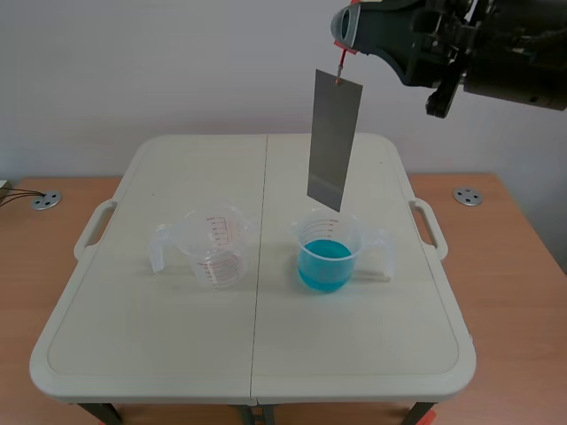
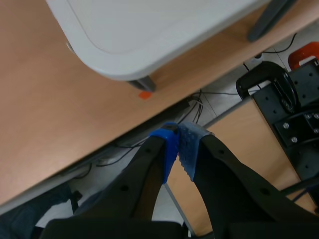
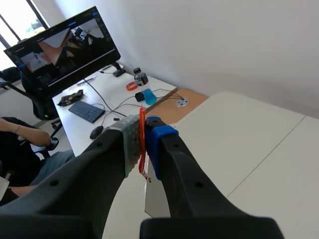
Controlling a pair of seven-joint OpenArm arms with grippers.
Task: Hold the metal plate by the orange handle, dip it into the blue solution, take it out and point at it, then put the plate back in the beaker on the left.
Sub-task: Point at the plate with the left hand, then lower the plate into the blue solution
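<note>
Two right fingers (image 3: 160, 142) clamped on orange handle (image 3: 142, 137), metal plate (image 1: 334, 137) hanging below, left fingers (image 2: 168, 149) together

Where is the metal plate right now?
In the scene view the metal plate hangs in the air from the right hand, right of centre, just above the beaker of blue solution.

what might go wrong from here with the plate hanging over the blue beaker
The metal plate hangs tilted from the right hand, pinched only by its thin orange handle; it may swing or slip. Lowered off-centre, its lower edge could catch the rim of the blue solution beaker and tip it, spilling.
</note>
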